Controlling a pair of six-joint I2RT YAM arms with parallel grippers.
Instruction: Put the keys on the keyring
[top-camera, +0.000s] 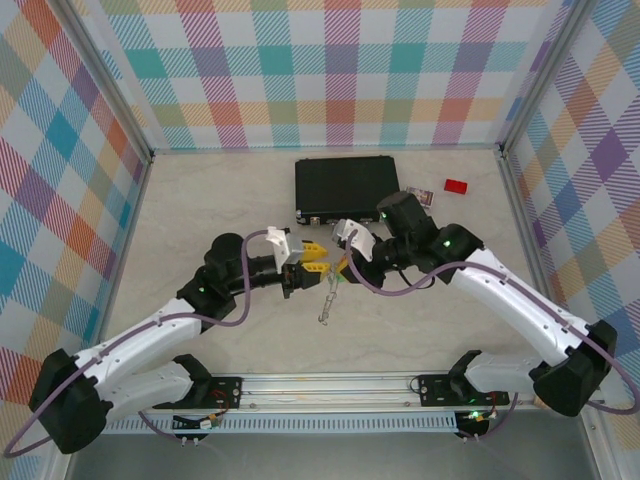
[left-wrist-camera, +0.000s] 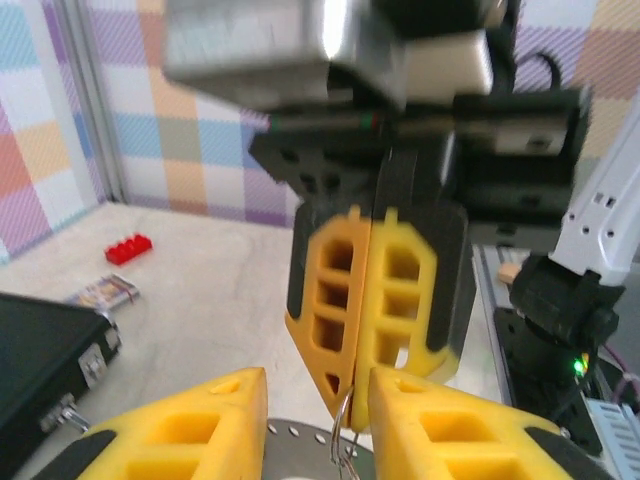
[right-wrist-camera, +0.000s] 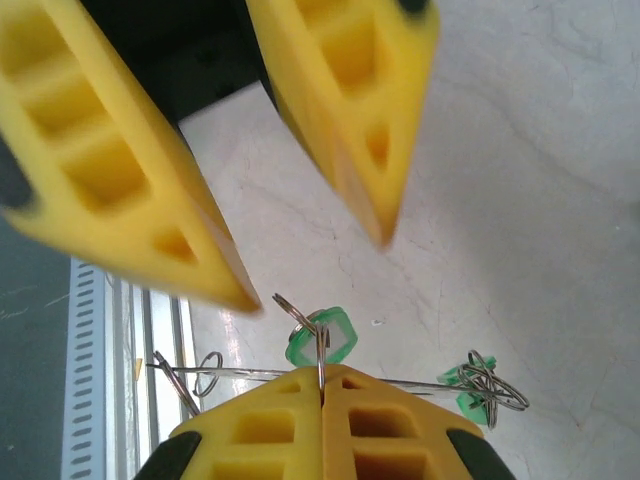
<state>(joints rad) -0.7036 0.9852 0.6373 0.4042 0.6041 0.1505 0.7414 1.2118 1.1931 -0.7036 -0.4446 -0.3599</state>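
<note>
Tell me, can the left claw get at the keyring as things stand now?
Probably yes. The right claw holds the keyring up, and the left claw, open, sits just beside it with nothing between them.

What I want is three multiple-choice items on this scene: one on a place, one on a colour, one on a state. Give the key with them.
1. Relative to the black case in the top view, the red block lies:
A) to its left
B) to its right
C) on top of it

2. The keys have tags coloured:
A) green
B) blue
C) orange

3. The right pincer is:
A) wide open
B) shut on the keyring
C) shut on the red block

Key:
1 B, the block sits past the case's right end.
2 A, green tags show in the right wrist view.
3 B, its fingers meet around the thin wire.
</note>
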